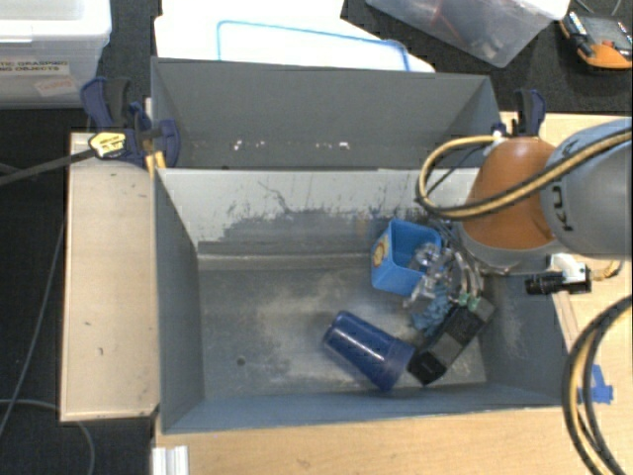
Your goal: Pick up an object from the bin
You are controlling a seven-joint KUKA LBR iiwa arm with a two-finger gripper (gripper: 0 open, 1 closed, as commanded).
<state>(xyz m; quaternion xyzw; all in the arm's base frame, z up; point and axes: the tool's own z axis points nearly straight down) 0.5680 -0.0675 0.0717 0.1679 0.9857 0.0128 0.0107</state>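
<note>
In the camera view the gripper [438, 280] hangs just right of a bright blue open box [398, 257], with a dark blue cup [364, 350] lying below the box and a black block [447, 342] below and right of it. The box looks light, stiff and thin-walled, so pinching one wall should serve. Wrist and cables crowd the gripper, so I cannot tell whether it is spread, closed or touching the box.
</note>
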